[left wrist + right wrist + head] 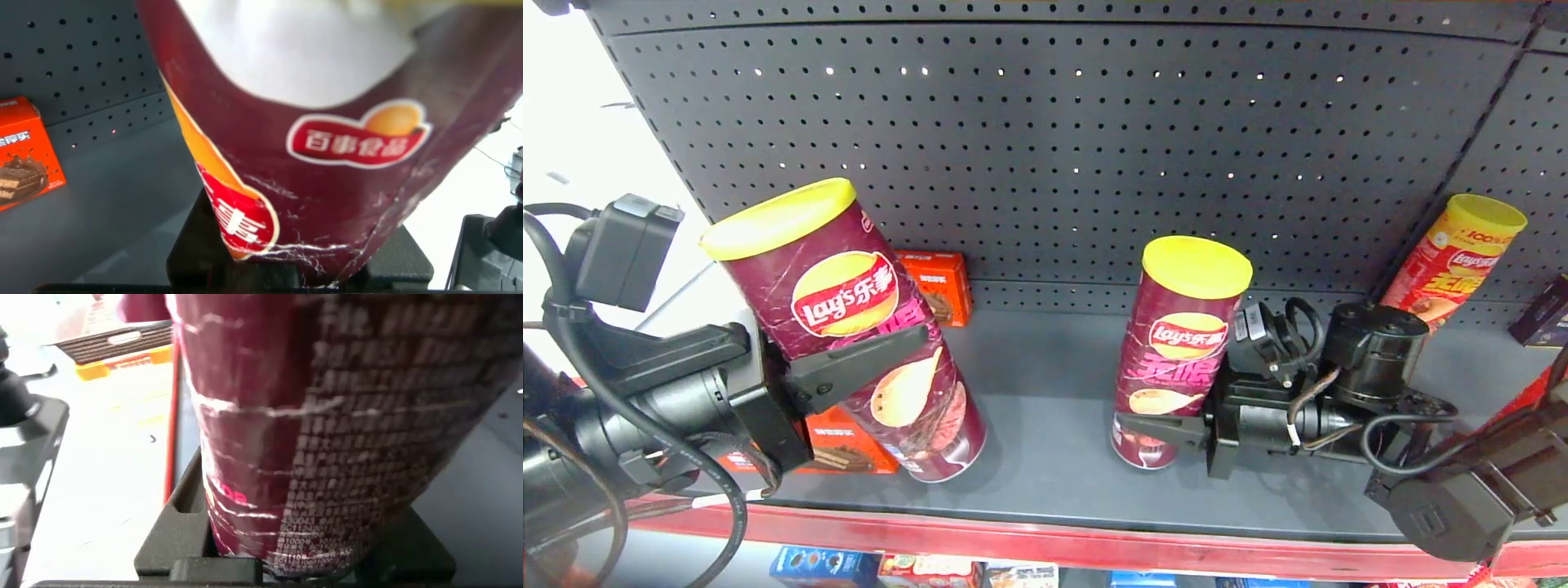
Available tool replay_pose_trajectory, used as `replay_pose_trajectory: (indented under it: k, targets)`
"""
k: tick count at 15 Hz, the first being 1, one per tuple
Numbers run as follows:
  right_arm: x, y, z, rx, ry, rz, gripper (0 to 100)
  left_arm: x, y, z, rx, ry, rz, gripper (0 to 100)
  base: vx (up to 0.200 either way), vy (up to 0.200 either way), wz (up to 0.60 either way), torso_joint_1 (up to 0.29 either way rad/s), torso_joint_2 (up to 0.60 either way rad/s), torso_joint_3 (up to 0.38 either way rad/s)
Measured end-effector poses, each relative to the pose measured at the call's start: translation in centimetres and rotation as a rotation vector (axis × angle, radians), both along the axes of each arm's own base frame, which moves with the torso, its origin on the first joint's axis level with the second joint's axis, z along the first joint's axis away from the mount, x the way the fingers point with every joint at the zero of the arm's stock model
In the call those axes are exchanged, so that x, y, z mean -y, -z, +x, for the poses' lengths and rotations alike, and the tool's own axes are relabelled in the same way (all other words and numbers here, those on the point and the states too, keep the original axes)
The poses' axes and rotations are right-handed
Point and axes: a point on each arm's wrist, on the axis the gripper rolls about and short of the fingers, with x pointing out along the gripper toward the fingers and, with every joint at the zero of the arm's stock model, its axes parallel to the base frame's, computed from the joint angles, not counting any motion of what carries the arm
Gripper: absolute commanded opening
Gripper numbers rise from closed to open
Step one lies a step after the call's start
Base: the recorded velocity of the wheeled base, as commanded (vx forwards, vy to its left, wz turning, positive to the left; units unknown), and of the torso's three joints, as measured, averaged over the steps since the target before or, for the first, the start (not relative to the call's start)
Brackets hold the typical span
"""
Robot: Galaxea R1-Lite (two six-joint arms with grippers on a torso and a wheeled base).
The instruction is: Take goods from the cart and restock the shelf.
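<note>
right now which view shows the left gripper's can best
Head view: the tilted can, lid to base, in the left gripper. Left wrist view gives a close stretch of its side; right wrist, another can.

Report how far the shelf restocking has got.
Done: a red yellow-lidded crisp tube and orange boxes are on the grey shelf. In hand: the left gripper grips a tilted maroon yellow-lidded tube, the right gripper grips a second maroon tube upright on the shelf. Left: stand the tilted one upright and release both.
</note>
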Motion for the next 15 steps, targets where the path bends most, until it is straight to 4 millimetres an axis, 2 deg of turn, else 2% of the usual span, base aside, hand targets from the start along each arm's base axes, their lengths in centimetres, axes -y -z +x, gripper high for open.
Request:
replay_pose_trajectory:
  k: [3,15]
  targets:
    - [0.0,0.9,-0.3,0.005,-0.024,0.002,0,0.0,0.0,0.0,-0.003,0.0,0.001,0,0.0,0.0,0.0,0.0,0.0,0.0]
    - [-0.4,3.5,0.8,-0.034,-0.02,-0.023,0,0.0,0.1,0.0,-0.007,-0.003,0.002,0,0.0,0.0,0.0,0.0,0.0,0.0]
